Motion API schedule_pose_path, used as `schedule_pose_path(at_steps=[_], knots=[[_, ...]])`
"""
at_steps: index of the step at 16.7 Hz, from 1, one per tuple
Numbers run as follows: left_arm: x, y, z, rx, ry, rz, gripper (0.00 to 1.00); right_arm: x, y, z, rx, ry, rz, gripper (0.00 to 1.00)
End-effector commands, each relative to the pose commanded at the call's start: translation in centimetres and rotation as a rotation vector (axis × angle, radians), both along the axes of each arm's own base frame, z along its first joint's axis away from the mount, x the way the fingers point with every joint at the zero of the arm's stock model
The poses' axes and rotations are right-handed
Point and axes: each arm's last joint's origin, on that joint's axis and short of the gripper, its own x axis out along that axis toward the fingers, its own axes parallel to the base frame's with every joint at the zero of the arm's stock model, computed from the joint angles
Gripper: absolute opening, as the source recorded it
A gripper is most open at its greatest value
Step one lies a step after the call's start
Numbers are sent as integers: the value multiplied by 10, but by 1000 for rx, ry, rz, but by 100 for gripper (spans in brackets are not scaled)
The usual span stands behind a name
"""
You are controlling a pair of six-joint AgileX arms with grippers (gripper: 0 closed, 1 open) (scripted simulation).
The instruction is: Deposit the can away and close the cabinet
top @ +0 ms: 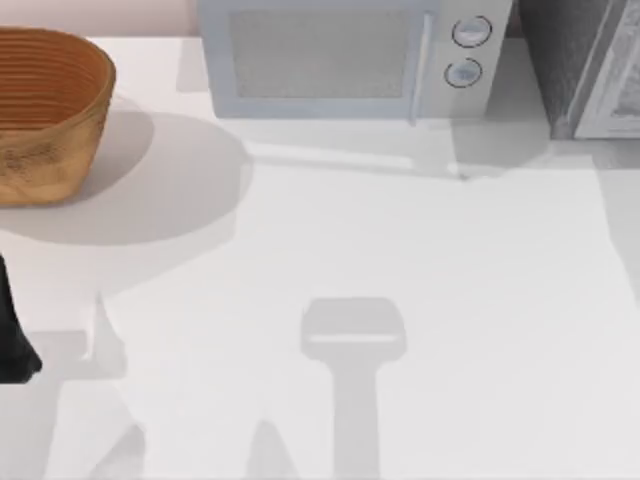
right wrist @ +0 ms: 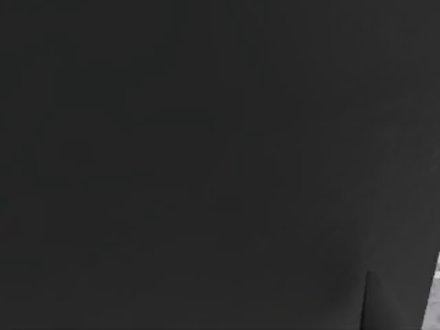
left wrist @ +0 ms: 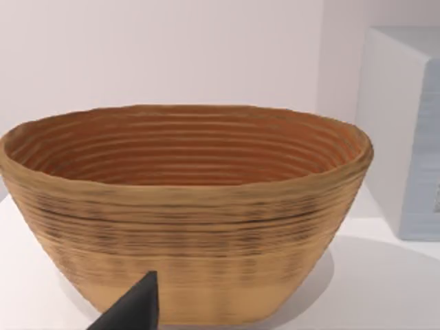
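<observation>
Judging by the scene, the step in hand is getting the can into the cabinet, which stands just to the right of the microwave and is cut off by the frame edge. To do it well, the can should go in upright and deep enough to clear the door. The grip should let go only once the can is seated, and the arm should draw straight out before the door is pushed shut.

Where the can is, I cannot tell. The right wrist view is dark, so I cannot tell the right hand's grip either.

The left arm sits parked well to the left of the microwave, in front of the woven basket. The left hand faces that basket; whether it is open or closed I cannot tell. A grey shadow lies on the tabletop in front of the microwave.
</observation>
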Motion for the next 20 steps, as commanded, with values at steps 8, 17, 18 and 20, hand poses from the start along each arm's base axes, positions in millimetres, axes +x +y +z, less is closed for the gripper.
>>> schedule_pose_path(at_steps=[8,17,18,20], knots=[[0,0,0,0,0,0,100,-31,82,-6,0,12,1,100],[0,0,0,0,0,0,100,-10,74,1,-3,-6,-39,100],[0,0,0,0,0,0,100,0,75,-1,-6,1,-39,100],[0,0,0,0,0,0,100,11,72,0,-3,-7,-41,100]])
